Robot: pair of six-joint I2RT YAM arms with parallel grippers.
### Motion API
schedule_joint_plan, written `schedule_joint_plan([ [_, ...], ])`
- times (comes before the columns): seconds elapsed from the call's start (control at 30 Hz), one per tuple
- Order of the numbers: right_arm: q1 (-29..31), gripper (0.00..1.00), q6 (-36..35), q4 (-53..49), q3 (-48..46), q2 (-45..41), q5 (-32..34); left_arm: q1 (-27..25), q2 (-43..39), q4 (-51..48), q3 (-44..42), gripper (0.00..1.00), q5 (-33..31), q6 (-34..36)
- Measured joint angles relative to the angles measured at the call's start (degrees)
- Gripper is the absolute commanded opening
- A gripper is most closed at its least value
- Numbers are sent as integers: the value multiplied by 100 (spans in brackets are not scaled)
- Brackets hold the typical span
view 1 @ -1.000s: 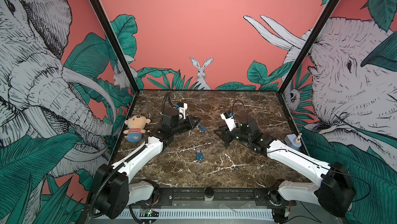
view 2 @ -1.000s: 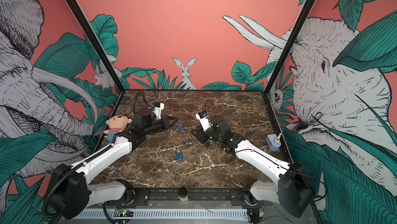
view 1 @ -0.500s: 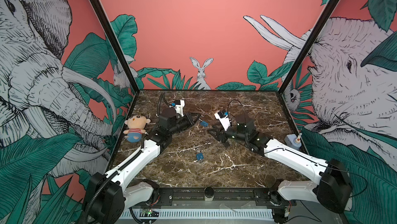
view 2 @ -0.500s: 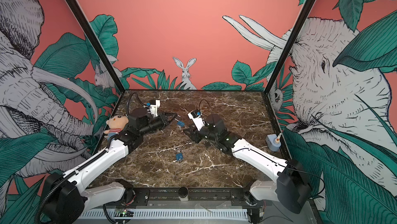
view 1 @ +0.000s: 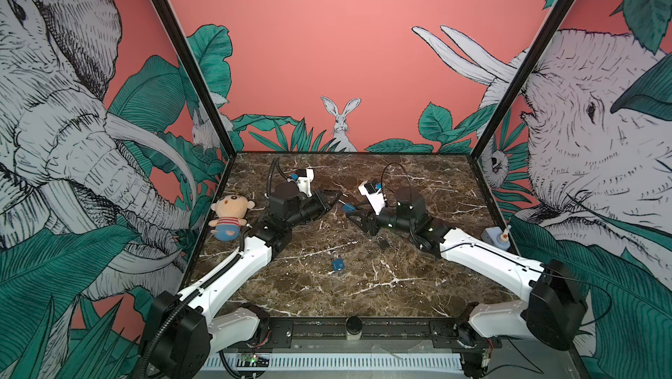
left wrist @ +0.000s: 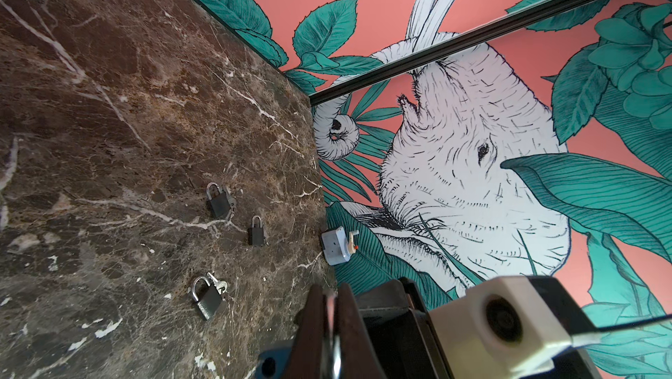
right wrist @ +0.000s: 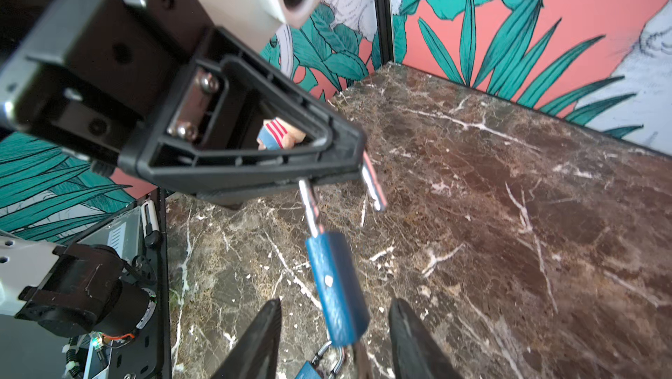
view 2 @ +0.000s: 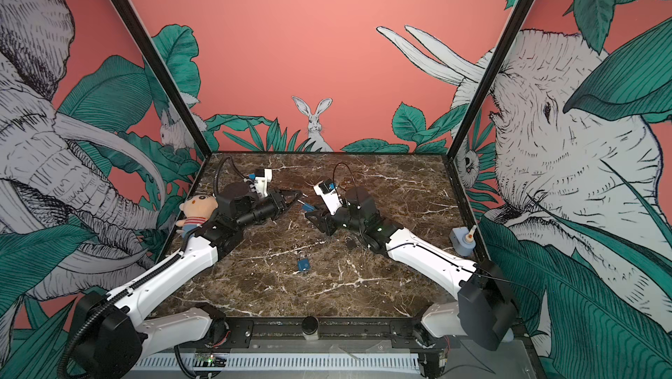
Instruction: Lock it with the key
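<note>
- Moved since a second ago: both arms have risen, still beyond the spare padlock (view 1: 337, 264) lying on the table (view 1: 418, 286). Their end effectors now meet beyond it, nearly tip to tip.
- Left end effector (right wrist: 332, 177): jaws together, clamped on the steel shackle (right wrist: 309, 202) of the blue padlock (right wrist: 336, 279).
- Blue padlock: hangs clear of the table by its shackle, on the far side of the spare padlock.
- Shackle: open. The free leg (right wrist: 372, 191) stands out of the body and to one side of it.
- Right end effector (right wrist: 336, 302): fingers (right wrist: 262, 337) apart, one on either side of the body's lower end. As far as the right wrist view shows, neither touches it.
- Key: not made out for certain. A dark shape under the body may be one; cannot tell.
- Step in hand, as judged: taking hold of the hanging body so the lock can be closed.
- Doing it well, as judged:
  - Bring the fingers together on the body's two broad faces, low down, with the shackle end left free.
  - Keep the left clamp firm so that the long leg serves as the pivot.
  - Swing the body until its hole sits under the free leg, then press straight along the leg, not at a slant.
- Small dark padlock (view 1: 382, 242): on the table, just right of the spare padlock and a little beyond it.
- Doll (view 1: 229, 217): well to the left of the spare padlock.
</note>
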Motion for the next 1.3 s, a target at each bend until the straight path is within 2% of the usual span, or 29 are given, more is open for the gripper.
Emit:
schedule_joint_plan([
  [0.27,-2,27,-7,48,184,157,-168,0,7,129,22,0,59,-90],
  [0.43,-20,23,-11,61,184,157,-201,0,55,168,76,0,103,-138],
  [0.67,-44,29,-9,59,184,157,-229,0,61,221,76,0,109,-184],
  [1.3,-68,30,-4,81,240,162,-238,0,61,302,83,0,127,-199],
])
